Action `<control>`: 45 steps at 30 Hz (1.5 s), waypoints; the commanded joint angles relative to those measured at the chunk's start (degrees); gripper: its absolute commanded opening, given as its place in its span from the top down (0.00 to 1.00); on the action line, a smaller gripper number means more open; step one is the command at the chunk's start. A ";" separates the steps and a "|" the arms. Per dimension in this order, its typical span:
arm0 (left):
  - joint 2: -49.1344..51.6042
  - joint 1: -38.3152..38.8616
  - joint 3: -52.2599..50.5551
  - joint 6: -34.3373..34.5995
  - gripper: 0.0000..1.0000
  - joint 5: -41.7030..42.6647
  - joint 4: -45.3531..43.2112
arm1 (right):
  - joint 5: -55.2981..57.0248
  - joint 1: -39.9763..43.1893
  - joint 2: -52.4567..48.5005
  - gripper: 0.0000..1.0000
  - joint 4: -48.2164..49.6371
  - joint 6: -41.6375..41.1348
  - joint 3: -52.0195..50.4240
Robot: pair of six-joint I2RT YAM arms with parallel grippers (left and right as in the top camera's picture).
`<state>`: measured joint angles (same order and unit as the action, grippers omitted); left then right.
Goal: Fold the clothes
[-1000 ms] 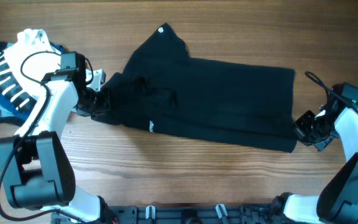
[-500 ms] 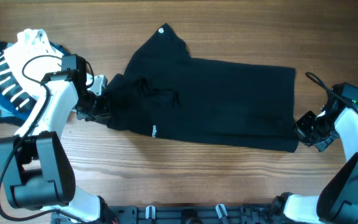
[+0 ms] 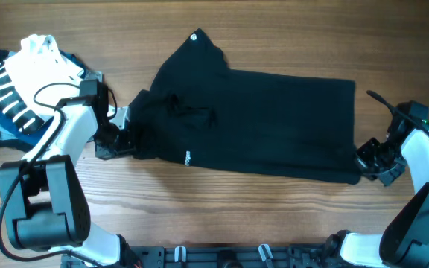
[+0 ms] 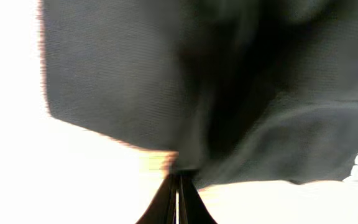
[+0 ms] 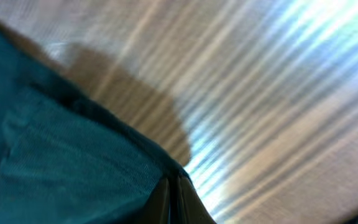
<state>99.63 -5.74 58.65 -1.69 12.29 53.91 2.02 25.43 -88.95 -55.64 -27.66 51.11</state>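
From above, the black T-shirt (image 3: 259, 119) lies spread out flat across the middle of the desk (image 3: 274, 30). One part of it pokes up toward the far edge, and a small white tag (image 3: 194, 36) shows there. Small white letters (image 3: 187, 157) sit on the side nearer the near edge. The left fingers (image 3: 123, 141) are at the end of the shirt that is closest to the left edge of the desk. They are pressed together on the cloth there. The right fingers (image 3: 363, 158) are at the other end, at the shirt corner near the right edge and the near edge. They are pinched on that corner. A white garment (image 3: 43, 59) and a striped garment (image 3: 2, 93) lie in a heap at the far left corner, apart from the shirt. In the left wrist view, the left fingers (image 4: 179, 199) are squeezed tight together, with a fold of the black cloth caught at their tips. The rest of the shirt spreads away above them. In the right wrist view, the right fingers (image 5: 173, 199) are tight together too. The edge of the shirt runs right into their tips, and bare wood of the desk lies beside it.
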 commanded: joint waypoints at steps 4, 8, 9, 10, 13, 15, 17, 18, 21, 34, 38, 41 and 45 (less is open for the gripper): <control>-0.57 -0.13 -0.17 5.22 0.96 -5.11 1.38 | 4.09 0.31 -0.42 0.83 1.20 -2.54 1.40; -2.08 -0.13 3.54 5.22 0.85 -5.09 3.72 | 0.68 0.31 -0.42 0.48 -0.26 0.76 5.31; -2.71 -0.13 5.46 5.22 0.81 -4.90 4.63 | 0.72 0.31 -0.42 0.42 -1.53 0.81 7.23; -3.23 -0.13 7.13 5.20 0.77 -4.37 5.22 | 0.72 0.31 -0.39 0.39 -2.25 0.81 8.41; -4.52 -0.11 12.48 5.18 0.48 1.60 5.44 | -2.08 0.31 -0.11 0.37 -4.13 3.30 13.35; -4.83 -0.11 16.04 5.11 0.06 8.00 4.33 | -7.58 0.31 0.15 0.36 -3.56 7.58 15.76; -4.83 -0.11 19.06 2.29 0.00 14.69 1.51 | -17.00 0.31 0.70 0.36 -2.08 14.29 18.23; -4.83 -0.11 20.02 0.31 0.02 17.97 -0.52 | -20.15 0.31 0.94 0.36 -1.60 16.15 18.88; -4.42 1.14 21.29 2.45 0.14 18.25 -9.84 | -29.64 0.31 2.32 0.33 0.87 20.02 20.17; 15.06 14.67 26.56 2.16 0.25 2.08 -33.24 | -32.22 0.31 3.17 0.30 2.82 18.62 20.20; 24.44 15.67 35.63 2.14 0.21 1.75 -35.80 | -32.24 0.31 3.17 0.30 1.46 18.47 20.17; 28.96 15.89 38.91 2.14 0.16 1.09 -40.41 | -32.24 0.24 3.17 0.30 0.83 18.47 20.17; 32.63 16.09 39.06 2.14 0.13 1.09 -48.76 | -32.22 0.24 3.17 0.30 0.46 17.53 20.13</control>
<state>129.62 10.07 96.03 0.89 14.37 8.49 -28.77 25.69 -86.87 -55.00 -9.17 70.13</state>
